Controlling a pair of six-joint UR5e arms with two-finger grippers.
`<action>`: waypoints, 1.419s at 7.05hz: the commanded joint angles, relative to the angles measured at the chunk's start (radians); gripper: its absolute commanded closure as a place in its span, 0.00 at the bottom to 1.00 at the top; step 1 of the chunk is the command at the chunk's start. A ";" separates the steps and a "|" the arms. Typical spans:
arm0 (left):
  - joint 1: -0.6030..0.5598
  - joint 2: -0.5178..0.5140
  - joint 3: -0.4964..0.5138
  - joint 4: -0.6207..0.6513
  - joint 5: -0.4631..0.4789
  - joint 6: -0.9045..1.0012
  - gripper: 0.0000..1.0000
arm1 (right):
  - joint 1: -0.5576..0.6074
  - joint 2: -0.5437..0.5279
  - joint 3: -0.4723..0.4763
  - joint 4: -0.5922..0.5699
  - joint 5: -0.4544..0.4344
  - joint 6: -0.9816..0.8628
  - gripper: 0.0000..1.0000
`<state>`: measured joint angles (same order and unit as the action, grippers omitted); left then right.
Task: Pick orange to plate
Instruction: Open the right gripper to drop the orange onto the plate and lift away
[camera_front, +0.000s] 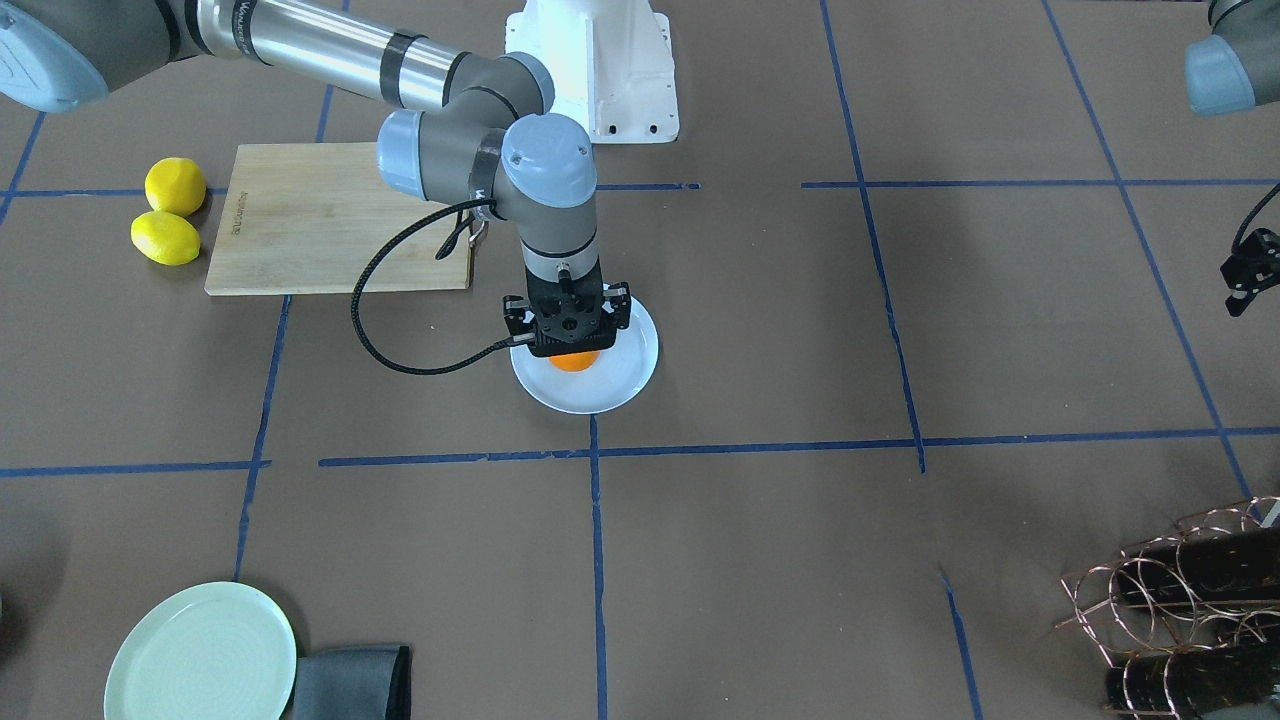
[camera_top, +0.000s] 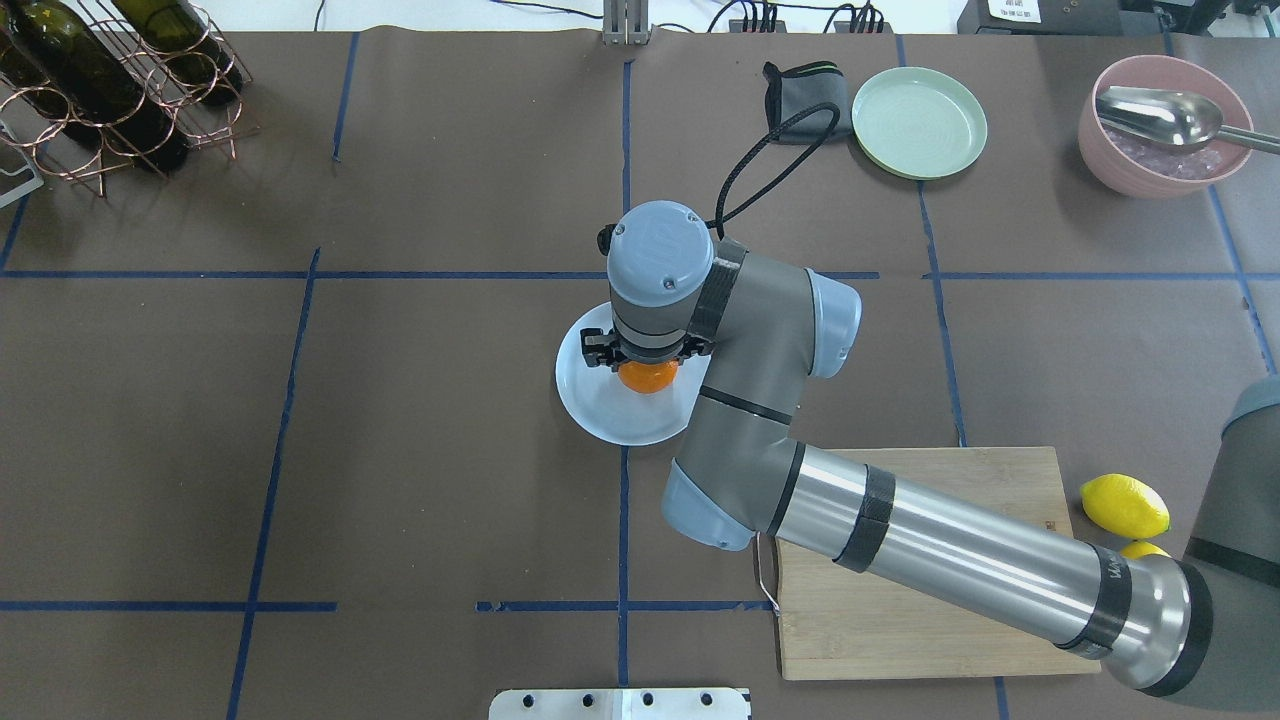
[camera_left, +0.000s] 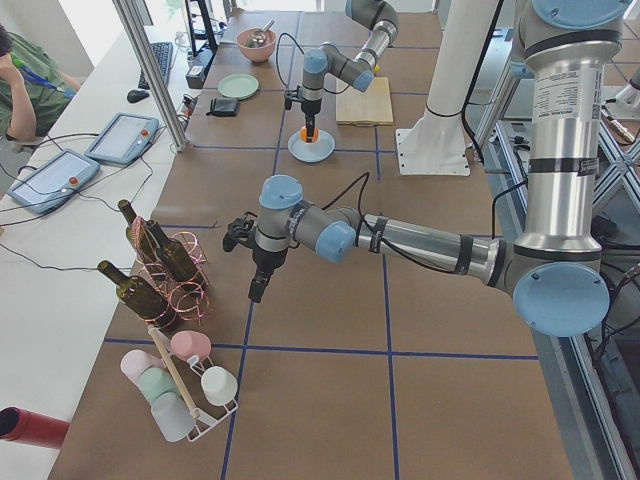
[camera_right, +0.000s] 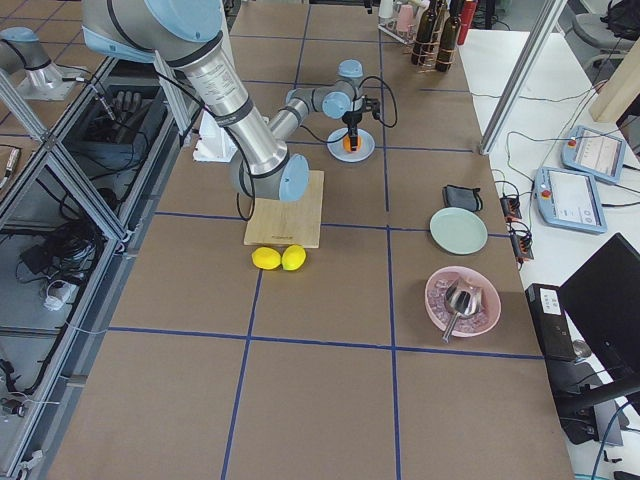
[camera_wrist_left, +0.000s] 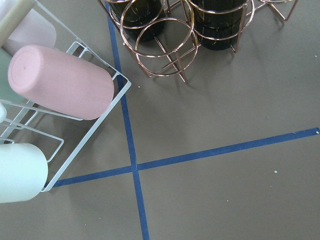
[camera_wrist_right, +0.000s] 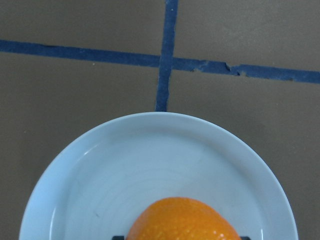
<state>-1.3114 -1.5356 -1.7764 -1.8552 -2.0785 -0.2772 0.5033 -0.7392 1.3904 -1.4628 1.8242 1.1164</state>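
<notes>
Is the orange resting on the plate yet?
Cannot tell. Right wrist view shows the orange over the plate, underside cut off; in the front view the right gripper hides it.

Bright even indoor light, soft faint shadows, sharp focus, little glare

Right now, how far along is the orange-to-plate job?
Done: pick and carry; the orange is over the plate. In hand: the right gripper holds it; contact with the plate is unclear. Left: release, retract.
</notes>
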 joint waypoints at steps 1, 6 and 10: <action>-0.006 0.002 0.000 0.001 0.000 0.000 0.00 | 0.001 0.003 0.001 0.004 0.003 0.005 0.00; -0.067 0.006 0.005 0.090 -0.128 0.127 0.00 | 0.189 -0.148 0.323 -0.206 0.179 -0.117 0.00; -0.193 0.047 0.032 0.217 -0.307 0.252 0.00 | 0.513 -0.454 0.473 -0.292 0.331 -0.634 0.00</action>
<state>-1.4586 -1.5143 -1.7571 -1.6520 -2.3422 -0.0547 0.9129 -1.1166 1.8542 -1.7487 2.1031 0.6130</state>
